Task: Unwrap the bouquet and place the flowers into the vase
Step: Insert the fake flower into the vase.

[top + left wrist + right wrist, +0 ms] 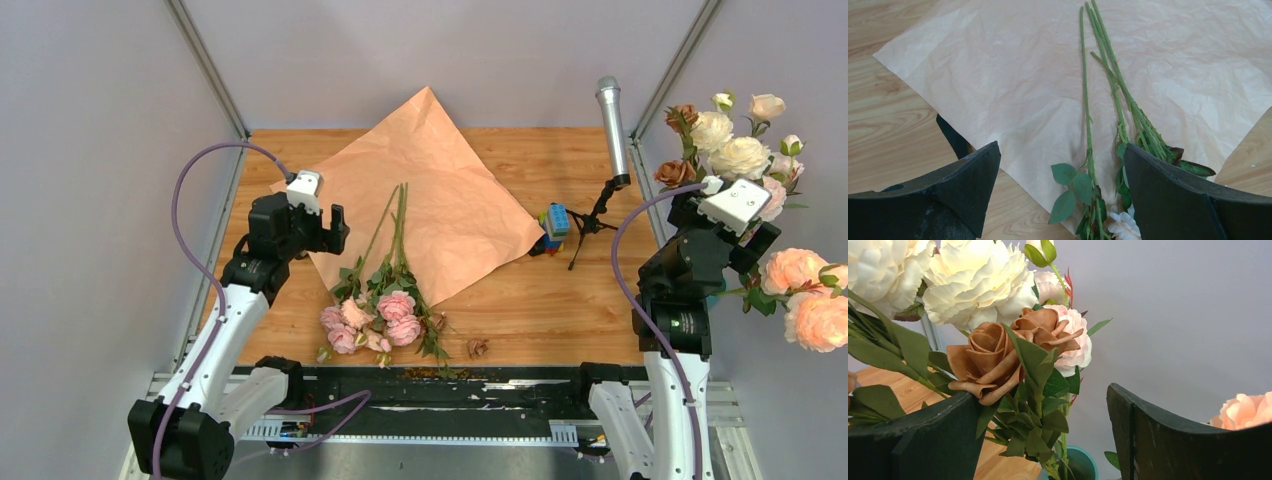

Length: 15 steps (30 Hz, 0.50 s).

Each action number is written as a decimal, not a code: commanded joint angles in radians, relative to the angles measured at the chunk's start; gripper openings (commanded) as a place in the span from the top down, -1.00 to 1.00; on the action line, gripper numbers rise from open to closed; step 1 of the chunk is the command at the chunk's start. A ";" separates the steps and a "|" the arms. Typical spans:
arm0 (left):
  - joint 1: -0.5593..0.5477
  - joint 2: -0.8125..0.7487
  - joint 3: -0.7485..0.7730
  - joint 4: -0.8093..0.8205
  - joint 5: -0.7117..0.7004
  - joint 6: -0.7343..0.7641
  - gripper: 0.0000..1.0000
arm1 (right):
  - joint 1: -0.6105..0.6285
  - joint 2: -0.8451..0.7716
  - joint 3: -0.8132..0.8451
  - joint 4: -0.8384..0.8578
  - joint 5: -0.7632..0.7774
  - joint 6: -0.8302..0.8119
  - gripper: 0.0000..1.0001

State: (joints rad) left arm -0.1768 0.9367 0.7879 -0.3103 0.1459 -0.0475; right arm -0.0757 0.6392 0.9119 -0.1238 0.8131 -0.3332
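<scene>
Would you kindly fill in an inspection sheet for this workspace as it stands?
Surface: wooden table, brown crumbs at its near edge.
Job's things: kraft paper spread flat; flowers lying loose, stems on it; vase below the right gripper, under cream and brown blooms.
Clutter: microphone on stand, toy blocks, fallen brown bud.
Grippers: left gripper open over the paper; right gripper open around leaves, gripping nothing.
Cables: purple cable looping off each arm, clear of flowers.
Surroundings: grey walls, peach roses at right.

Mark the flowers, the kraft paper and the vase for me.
flowers (388, 275), top view, leafy stems mid-bunch.
kraft paper (450, 180), top view, bare middle of the sheet.
vase (1088, 462), right wrist view, teal rim.
</scene>
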 commanded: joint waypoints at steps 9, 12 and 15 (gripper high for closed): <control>0.002 -0.028 0.008 0.023 0.043 -0.028 -1.00 | -0.006 0.021 0.070 -0.099 -0.143 0.102 -0.88; -0.007 -0.024 0.013 0.021 0.065 -0.033 -1.00 | -0.006 0.024 0.089 -0.159 -0.175 0.156 -0.95; -0.024 -0.024 0.019 0.017 0.073 -0.034 -1.00 | -0.006 0.013 0.097 -0.227 -0.221 0.214 -0.99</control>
State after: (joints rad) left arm -0.1841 0.9291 0.7879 -0.3103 0.1837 -0.0662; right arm -0.0757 0.6643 0.9588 -0.2527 0.6739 -0.2256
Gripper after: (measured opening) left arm 0.998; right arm 0.983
